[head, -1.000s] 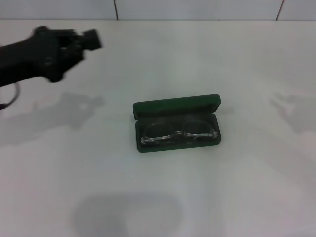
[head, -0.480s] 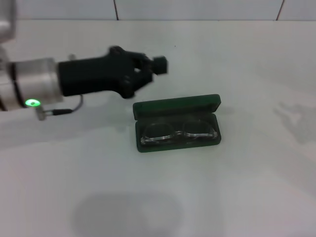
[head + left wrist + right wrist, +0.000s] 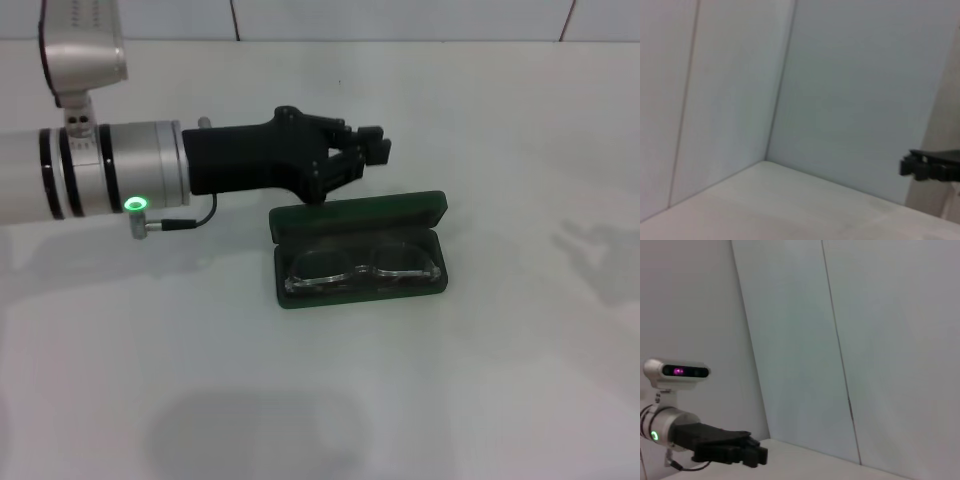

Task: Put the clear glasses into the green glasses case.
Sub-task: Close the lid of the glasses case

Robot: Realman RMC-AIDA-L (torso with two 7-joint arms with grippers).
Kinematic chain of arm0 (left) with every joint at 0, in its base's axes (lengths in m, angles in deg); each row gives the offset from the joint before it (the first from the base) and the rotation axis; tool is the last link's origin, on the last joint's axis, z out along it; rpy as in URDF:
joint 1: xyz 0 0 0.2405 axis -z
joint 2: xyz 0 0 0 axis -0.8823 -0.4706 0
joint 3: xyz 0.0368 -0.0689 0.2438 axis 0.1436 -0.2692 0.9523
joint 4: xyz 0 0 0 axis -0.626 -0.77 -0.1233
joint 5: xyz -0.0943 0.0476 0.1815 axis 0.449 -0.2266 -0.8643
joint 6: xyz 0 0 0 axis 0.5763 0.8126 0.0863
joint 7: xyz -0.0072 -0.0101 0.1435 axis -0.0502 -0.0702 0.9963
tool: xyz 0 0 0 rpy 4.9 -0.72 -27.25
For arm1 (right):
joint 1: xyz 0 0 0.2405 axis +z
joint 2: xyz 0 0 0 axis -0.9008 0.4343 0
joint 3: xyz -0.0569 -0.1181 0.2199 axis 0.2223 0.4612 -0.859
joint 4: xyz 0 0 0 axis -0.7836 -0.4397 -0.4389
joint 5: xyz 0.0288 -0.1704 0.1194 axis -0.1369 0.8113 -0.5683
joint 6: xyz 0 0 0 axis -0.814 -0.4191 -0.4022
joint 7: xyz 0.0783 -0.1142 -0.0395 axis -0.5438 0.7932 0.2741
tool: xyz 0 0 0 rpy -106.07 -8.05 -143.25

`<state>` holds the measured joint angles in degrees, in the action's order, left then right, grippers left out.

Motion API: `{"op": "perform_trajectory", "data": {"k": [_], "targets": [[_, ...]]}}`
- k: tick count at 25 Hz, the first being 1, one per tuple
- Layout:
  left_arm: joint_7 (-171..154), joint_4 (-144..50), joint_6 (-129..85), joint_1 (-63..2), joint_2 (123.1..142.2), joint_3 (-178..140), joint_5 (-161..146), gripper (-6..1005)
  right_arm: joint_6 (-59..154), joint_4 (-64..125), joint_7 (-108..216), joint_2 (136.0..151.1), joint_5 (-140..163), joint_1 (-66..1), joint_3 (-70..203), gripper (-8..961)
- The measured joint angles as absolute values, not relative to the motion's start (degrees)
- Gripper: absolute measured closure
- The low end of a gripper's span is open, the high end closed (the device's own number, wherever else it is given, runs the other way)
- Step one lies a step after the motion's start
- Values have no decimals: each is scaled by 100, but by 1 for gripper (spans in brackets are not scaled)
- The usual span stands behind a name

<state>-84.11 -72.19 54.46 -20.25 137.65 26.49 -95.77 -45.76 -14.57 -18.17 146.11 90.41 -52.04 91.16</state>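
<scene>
With the transparent plastic clear glasses [image 3: 362, 268] already lying inside the open dark green glasses case [image 3: 358, 250], the empty, apparently closed left gripper [image 3: 372, 151], just behind its raised lid, likely needs to push that lid shut.

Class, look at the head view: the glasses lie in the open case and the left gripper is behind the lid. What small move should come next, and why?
Probably a short forward-and-down push on the lid. The clear glasses already lie inside the green glasses case, its lid standing open, and the left gripper hovers just behind the lid's rear edge. The right gripper is out of the head view.
</scene>
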Motion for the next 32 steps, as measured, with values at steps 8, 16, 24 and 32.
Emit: {"op": "perform_trajectory", "data": {"k": [8,16,24,32], "targets": [[-8279,-6909,5012,-1971,13767,2944,-9499,836,-4647,-1101,-1577,14594,9047,-5227,9103,769],[-8226,-6770,4635,-1917,13820,3437,-9395,870,-4683,-996,-1521,14593,9176,-5221,9109,768],[-8006,-6757,4550,-1951,13800,3529,-9141,866,-4796,-931,-1517,14594,9213,-5232,9103,769],[-7849,-6705,4456,-1936,13803,3751,-9081,861,-4842,-815,-1443,14594,9277,-5240,9104,770]]}}
